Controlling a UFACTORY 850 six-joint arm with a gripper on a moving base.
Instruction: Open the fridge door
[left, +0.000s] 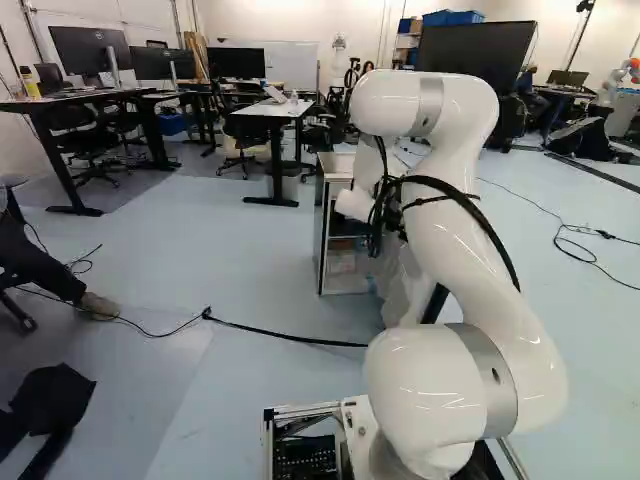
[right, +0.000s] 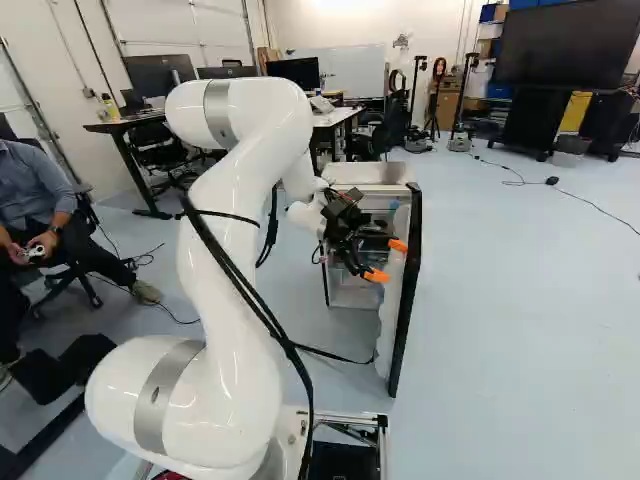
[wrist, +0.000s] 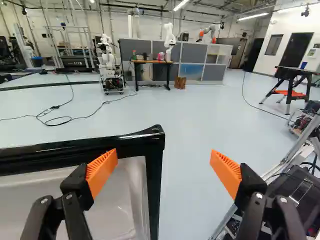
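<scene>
Arches high above the base, then reaches forward and down to the gripper (right: 387, 260), fingers spread wide, pinching nothing. Has the fridge door (wrist: 60, 154) standing open just ahead, one corner showing between ribbed orange pads (wrist: 102, 172): glossy black rim, smooth white moulded liner (wrist: 126, 200).

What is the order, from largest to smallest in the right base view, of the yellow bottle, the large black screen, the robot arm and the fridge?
1. Robot arm
2. Fridge, counting its open door
3. Large black screen
4. Yellow bottle
</scene>
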